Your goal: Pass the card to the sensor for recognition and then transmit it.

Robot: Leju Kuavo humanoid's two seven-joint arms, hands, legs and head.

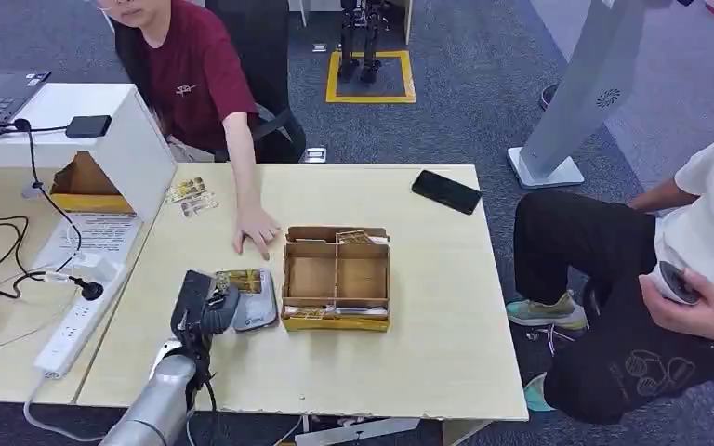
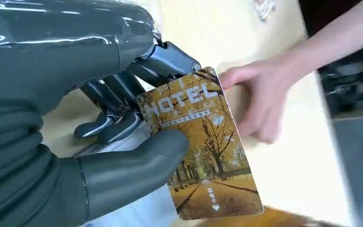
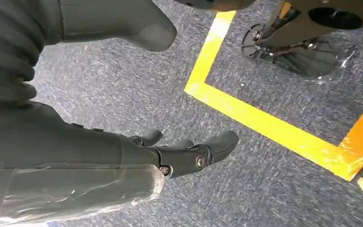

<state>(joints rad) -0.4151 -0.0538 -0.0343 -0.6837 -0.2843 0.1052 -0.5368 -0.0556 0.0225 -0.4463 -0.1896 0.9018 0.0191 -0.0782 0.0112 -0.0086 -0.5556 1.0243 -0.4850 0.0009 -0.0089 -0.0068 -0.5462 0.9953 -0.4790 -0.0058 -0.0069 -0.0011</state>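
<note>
My left hand [image 1: 206,302] hovers over the table's left part and pinches a yellow hotel card [image 2: 199,146] between thumb and fingers. The card [image 1: 240,280] lies just above the grey sensor pad [image 1: 257,312]. A person's hand [image 1: 257,229] rests flat on the table beyond the card, also seen close by as a hand [image 2: 260,97]. My right hand [image 3: 170,151] hangs over the carpeted floor with its fingers loosely extended and nothing in them.
A cardboard divider box [image 1: 337,278] holding cards stands right of the sensor. Loose cards [image 1: 191,196] and a black phone [image 1: 446,191] lie farther back. A power strip [image 1: 72,330] and cables sit left. A second person [image 1: 669,279] sits at the right.
</note>
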